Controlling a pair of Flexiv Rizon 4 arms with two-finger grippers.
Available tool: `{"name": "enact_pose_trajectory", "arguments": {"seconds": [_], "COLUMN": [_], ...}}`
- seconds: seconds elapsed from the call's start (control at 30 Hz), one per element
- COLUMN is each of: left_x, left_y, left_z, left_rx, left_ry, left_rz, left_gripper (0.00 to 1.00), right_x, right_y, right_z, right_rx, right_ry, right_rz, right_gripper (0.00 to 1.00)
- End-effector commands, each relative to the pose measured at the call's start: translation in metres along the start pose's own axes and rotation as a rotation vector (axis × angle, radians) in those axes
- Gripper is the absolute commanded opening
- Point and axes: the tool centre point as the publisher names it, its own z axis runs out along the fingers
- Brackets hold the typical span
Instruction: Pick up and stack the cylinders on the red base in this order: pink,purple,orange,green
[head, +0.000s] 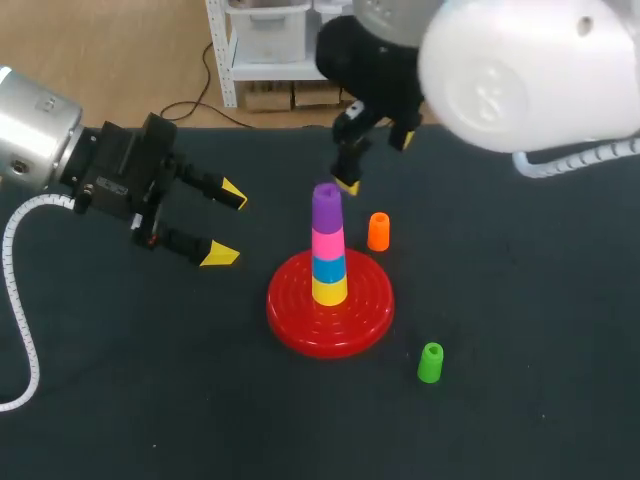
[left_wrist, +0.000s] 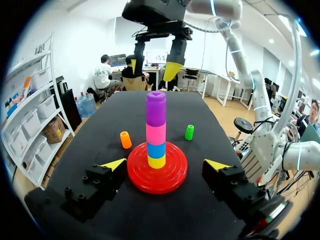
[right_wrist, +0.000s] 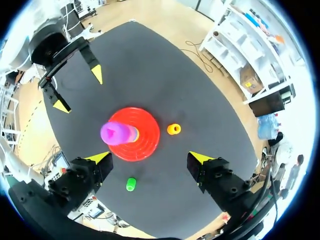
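Purple cylinder (head: 326, 205) upright atop stack (head: 329, 268); orange cylinder (head: 378, 231), green cylinder (head: 430, 362) upright; left gripper (head: 226, 223), right gripper (right_wrist: 150, 158) spread, empty.

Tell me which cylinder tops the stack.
The purple cylinder tops it, above pink, blue and yellow; orange and green stand off the red base.

The head camera is looking down from high up behind the robot, taking in most of the dark table (head: 520, 420) from fairly far off. The left wrist camera is sitting low and close, looking flat across the table at the side of the red base (left_wrist: 137, 175), while the right wrist camera is hanging high over it and looking straight down. All three are seeing the red base, the orange cylinder (head: 378, 232) and the green cylinder (head: 430, 362).
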Motion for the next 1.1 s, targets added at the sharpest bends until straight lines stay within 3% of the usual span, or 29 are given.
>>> {"name": "enact_pose_trajectory", "arguments": {"seconds": [0.03,0.47,1.1], "left_x": [0.001,0.001,0.001], "left_y": [0.0,0.0,0.0], "left_z": [0.0,0.0,0.0], "left_rx": [-0.001,-0.001,-0.001], "left_ry": [-0.003,-0.003,-0.003], "left_rz": [0.003,0.003,0.003], "left_gripper": [1.0,1.0,1.0], "right_x": [0.012,0.011,-0.011], "right_y": [-0.007,-0.039,-0.072], "right_z": [0.006,0.044,0.155], "right_rx": [-0.005,-0.006,-0.025], "right_ry": [-0.088,-0.051,0.098], "right_rz": [0.018,0.079,0.167], "right_gripper": [1.0,1.0,1.0]}}
